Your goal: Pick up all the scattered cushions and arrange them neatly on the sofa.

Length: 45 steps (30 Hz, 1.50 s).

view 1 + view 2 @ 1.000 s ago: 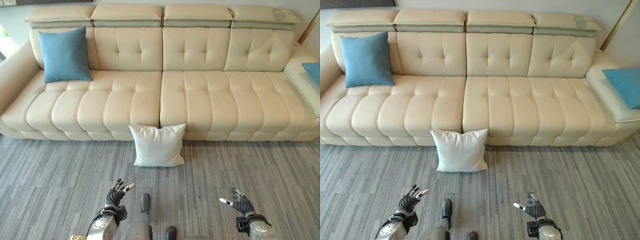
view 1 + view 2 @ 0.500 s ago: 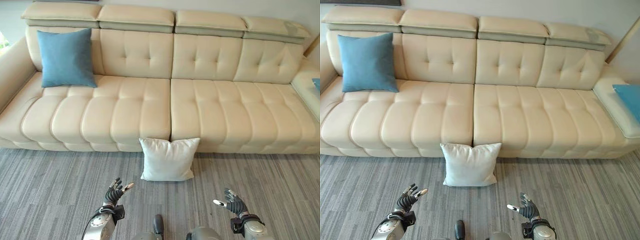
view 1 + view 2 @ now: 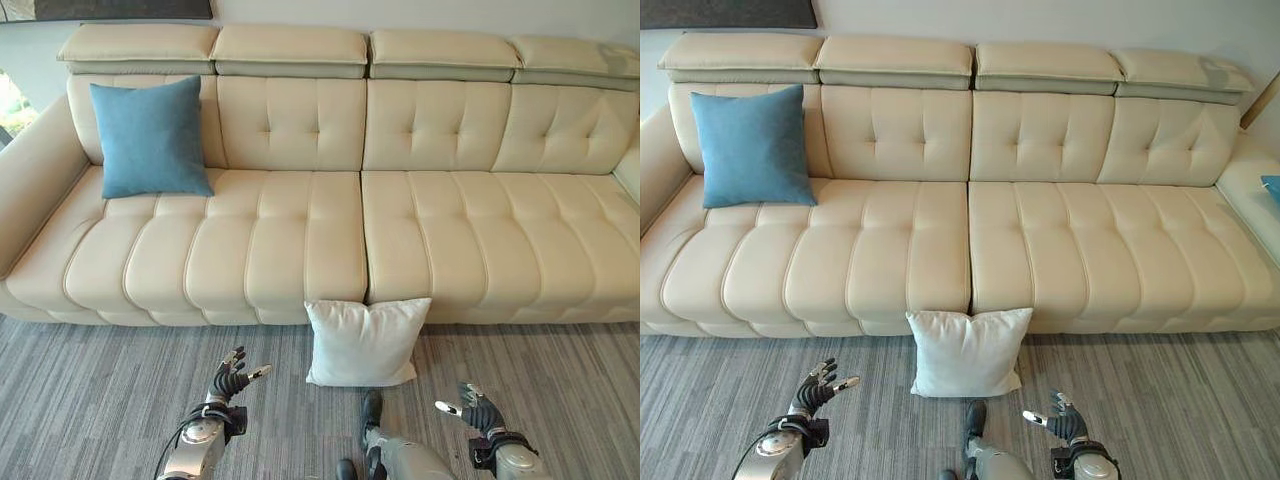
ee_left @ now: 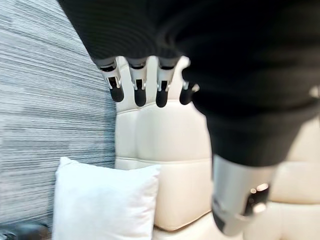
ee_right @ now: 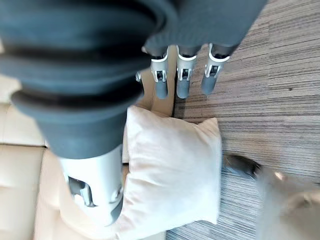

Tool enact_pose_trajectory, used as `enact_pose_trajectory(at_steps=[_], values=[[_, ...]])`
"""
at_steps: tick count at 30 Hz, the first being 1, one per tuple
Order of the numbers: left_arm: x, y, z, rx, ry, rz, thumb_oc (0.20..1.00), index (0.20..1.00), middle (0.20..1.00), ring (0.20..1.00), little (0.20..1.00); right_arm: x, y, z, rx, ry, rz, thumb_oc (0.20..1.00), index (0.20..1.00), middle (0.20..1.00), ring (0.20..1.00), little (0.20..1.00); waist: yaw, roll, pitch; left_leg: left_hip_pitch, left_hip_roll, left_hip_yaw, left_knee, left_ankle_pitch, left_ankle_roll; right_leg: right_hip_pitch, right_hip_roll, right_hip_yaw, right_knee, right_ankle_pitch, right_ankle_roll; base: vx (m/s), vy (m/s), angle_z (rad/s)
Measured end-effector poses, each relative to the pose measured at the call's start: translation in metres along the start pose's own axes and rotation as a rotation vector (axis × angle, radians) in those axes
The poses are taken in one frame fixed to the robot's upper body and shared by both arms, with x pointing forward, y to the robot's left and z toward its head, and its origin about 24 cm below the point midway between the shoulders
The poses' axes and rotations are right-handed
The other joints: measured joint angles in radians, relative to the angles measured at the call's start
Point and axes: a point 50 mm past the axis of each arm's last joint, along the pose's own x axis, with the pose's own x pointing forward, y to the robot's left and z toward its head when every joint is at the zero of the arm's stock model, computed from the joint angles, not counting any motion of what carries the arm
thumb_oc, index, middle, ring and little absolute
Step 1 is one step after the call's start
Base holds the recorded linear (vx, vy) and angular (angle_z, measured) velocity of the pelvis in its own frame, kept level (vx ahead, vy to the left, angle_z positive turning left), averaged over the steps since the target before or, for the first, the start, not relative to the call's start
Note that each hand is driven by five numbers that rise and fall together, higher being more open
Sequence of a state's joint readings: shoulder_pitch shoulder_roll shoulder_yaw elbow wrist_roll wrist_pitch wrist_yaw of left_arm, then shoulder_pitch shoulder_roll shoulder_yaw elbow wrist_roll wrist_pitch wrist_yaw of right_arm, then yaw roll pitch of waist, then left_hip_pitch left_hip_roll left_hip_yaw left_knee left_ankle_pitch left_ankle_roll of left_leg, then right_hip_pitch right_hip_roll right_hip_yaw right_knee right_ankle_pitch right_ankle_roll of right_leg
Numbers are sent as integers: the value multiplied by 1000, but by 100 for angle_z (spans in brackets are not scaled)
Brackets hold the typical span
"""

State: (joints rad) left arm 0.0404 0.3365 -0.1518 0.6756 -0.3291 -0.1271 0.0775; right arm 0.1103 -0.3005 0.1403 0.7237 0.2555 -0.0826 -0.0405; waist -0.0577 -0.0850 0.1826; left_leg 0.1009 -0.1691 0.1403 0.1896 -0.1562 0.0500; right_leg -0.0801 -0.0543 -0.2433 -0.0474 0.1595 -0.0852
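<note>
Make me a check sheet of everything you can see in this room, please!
Surface: grey striped carpet in front of a long cream sofa.
Job's things: white cushion stands on the carpet, leaning against the sofa's front at the seam between the seats. Blue cushion sits upright on the sofa's left end against the backrest. Edge of another blue cushion on the sofa's far right section.
Clutter: nothing seen.
Hands: left hand and right hand are open, fingers relaxed, holding nothing, either side of the white cushion and apart from it.
Cables: a black one looping at my left wrist, part of the arm.
Surroundings: pale wall behind the sofa.
</note>
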Motion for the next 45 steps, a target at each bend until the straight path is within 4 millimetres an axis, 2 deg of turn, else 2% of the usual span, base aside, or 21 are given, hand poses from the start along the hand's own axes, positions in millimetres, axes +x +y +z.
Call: enact_pose_trajectory(at_steps=[1, 2, 3, 4, 6, 9, 10, 12, 14, 16, 19, 23, 26, 28, 31, 33, 35, 39, 41, 43, 45], values=[[-4, -2, -2, -6, -7, -8, 1000, 1000, 1000, 1000, 1000, 1, -5, -4, -15, 30, -11, 1000, 1000, 1000, 1000, 1000, 18, 48, -15, 8, 164, -17, -53, -53, -42, -27, 46, -10, 77, -38, -8, 309, -405, 38], [-6, -4, -6, -19, 5, -5, 1000, 1000, 1000, 1000, 1000, 3, -8, 2, -21, 10, -15, 1000, 1000, 1000, 1000, 1000, 21, 54, -17, 17, 171, -17, -65, -47, -41, -52, 43, -11, 132, -77, 22, 217, -319, -6], [-8, -4, -10, -21, 21, -6, 1000, 1000, 1000, 1000, 1000, 5, -9, 8, -24, -10, -14, 1000, 1000, 1000, 1000, 1000, 22, 70, -11, 16, 188, -11, -32, -49, -88, -56, 51, -19, 175, -134, 23, 126, -213, 10], [-10, -3, -14, -10, 35, -11, 1000, 1000, 1000, 1000, 1000, 5, -7, 8, -23, -12, -10, 1000, 1000, 1000, 1000, 1000, 18, 62, -11, -8, 179, -10, 28, -54, -98, -60, 42, -22, 185, -165, 21, 153, -234, 12], [-10, -8, -18, -16, 51, -20, 1000, 1000, 1000, 1000, 1000, 5, -13, 13, -37, -28, -18, 1000, 1000, 1000, 1000, 1000, 33, 78, -12, -58, 173, -21, 157, -49, -108, -28, 46, 0, 151, -163, 30, 153, -231, -3], [-10, -15, -18, -10, 55, -43, 1000, 1000, 1000, 1000, 1000, 5, -18, 13, -49, -23, -27, 1000, 1000, 1000, 1000, 1000, 42, 96, -5, -101, 165, -29, 296, -17, -156, 52, 38, 27, 56, -113, 3, 99, -115, -16], [-10, -15, -17, -11, 49, -44, 1000, 1000, 1000, 1000, 1000, 4, -17, 12, -50, -21, -25, 1000, 1000, 1000, 1000, 1000, 43, 83, -2, -132, 163, -25, 299, -34, -147, 89, 28, 54, -1, -87, -13, 122, -25, -17], [-9, -15, -15, -9, 40, -45, 1000, 1000, 1000, 1000, 1000, 5, -18, 14, -49, -27, -27, 1000, 1000, 1000, 1000, 1000, 43, 75, 0, -100, 172, -25, 14, -23, -134, 107, 20, 74, -35, -71, -10, 102, -4, -23], [-6, -17, -10, -11, 26, -50, 1000, 1000, 1000, 1000, 1000, 5, -20, 15, -55, -28, -37, 1000, 1000, 1000, 1000, 1000, 33, 83, 9, -123, 212, -56, -262, 104, -140, 113, 19, 70, -41, -71, 24, 84, 52, -21], [-6, -21, -11, -18, 26, -58, 1000, 1000, 1000, 1000, 1000, 4, -26, 13, -69, -20, -45, 1000, 1000, 1000, 1000, 1000, 32, 102, 21, -159, 233, -89, -274, 185, -149, 128, 28, 73, -42, -90, 49, 118, 96, -12], [-8, -27, -13, -37, 32, -67, 1000, 1000, 1000, 1000, 1000, -1, -36, 4, -85, 9, -68, 1000, 1000, 1000, 1000, 1000, 4, 146, 26, -150, 228, -41, -271, 263, -123, 165, 28, 86, -42, -135, 91, 157, 193, -11], [-14, -19, -25, -31, 69, -45, 1000, 1000, 1000, 1000, 1000, 0, -25, 3, -63, 7, -44, 1000, 1000, 1000, 1000, 1000, 13, 104, 27, -102, 156, -14, -273, 233, -39, 179, -39, 123, -12, -119, 160, 119, 284, -37], [-12, -10, -28, -5, 91, -24, 1000, 1000, 1000, 1000, 1000, 5, -5, 10, -37, -15, 6, 1000, 1000, 1000, 1000, 1000, 23, 81, 22, -61, 161, 44, -271, 219, -1, 109, -48, 134, 143, -131, 172, 27, 177, -64], [-3, 3, -19, 40, 88, -1, 1000, 1000, 1000, 1000, 1000, 10, 10, 15, -52, -23, 50, 1000, 1000, 1000, 1000, 1000, 32, 43, 23, -62, 161, 78, -271, 213, 7, 23, -73, 135, 282, -181, 236, 95, 42, -38], [-2, 11, -18, 59, 92, 18, 1000, 1000, 1000, 1000, 1000, 9, 15, 13, -44, -17, 67, 1000, 1000, 1000, 1000, 1000, 38, 31, 15, -45, 167, 114, -273, 201, 10, 39, -147, 138, 167, -161, 239, 123, -107, -24], [-3, 13, -21, 56, 104, 23, 1000, 1000, 1000, 1000, 1000, 10, 16, 15, -41, -24, 68, 1000, 1000, 1000, 1000, 1000, 43, 29, 8, -50, 166, 131, -272, 184, -14, 57, -239, 141, -13, -65, 275, 150, -243, -46], [-6, 14, -25, 48, 114, 29, 1000, 1000, 1000, 1000, 1000, 8, 19, 11, -33, -20, 74, 1000, 1000, 1000, 1000, 1000, 39, 31, 2, -45, 175, 127, -271, 178, -33, 54, -276, 140, -42, -15, 310, 174, -350, -12], [-13, 24, -34, 43, 140, 61, 1000, 1000, 1000, 1000, 1000, 0, 18, -13, -31, 73, 70, 1000, 1000, 1000, 1000, 1000, 37, -21, -45, -24, 209, 99, -278, 176, -108, 62, -221, 209, -25, -1, 269, 258, -723, 20], [-17, 12, -47, 28, 185, 38, 1000, 1000, 1000, 1000, 1000, 0, 8, -19, -49, 105, 54, 1000, 1000, 1000, 1000, 1000, 33, 42, -75, -27, 326, 82, -277, 186, -133, 52, -107, 157, 18, -93, 176, 66, -460, 17], [-20, -8, -58, -11, 225, 1, 1000, 1000, 1000, 1000, 1000, 0, -7, -17, -87, 102, 25, 1000, 1000, 1000, 1000, 1000, 36, 85, -77, -58, 384, 14, -243, 266, -108, 74, -38, 126, -3, -71, 156, 45, -397, 22], [-21, -20, -60, -44, 229, -19, 1000, 1000, 1000, 1000, 1000, 3, -20, -5, -134, 75, 6, 1000, 1000, 1000, 1000, 1000, 36, 104, -72, -70, 379, -12, -238, 336, -115, 86, -23, 104, -35, -54, 130, 46, -220, 19]])
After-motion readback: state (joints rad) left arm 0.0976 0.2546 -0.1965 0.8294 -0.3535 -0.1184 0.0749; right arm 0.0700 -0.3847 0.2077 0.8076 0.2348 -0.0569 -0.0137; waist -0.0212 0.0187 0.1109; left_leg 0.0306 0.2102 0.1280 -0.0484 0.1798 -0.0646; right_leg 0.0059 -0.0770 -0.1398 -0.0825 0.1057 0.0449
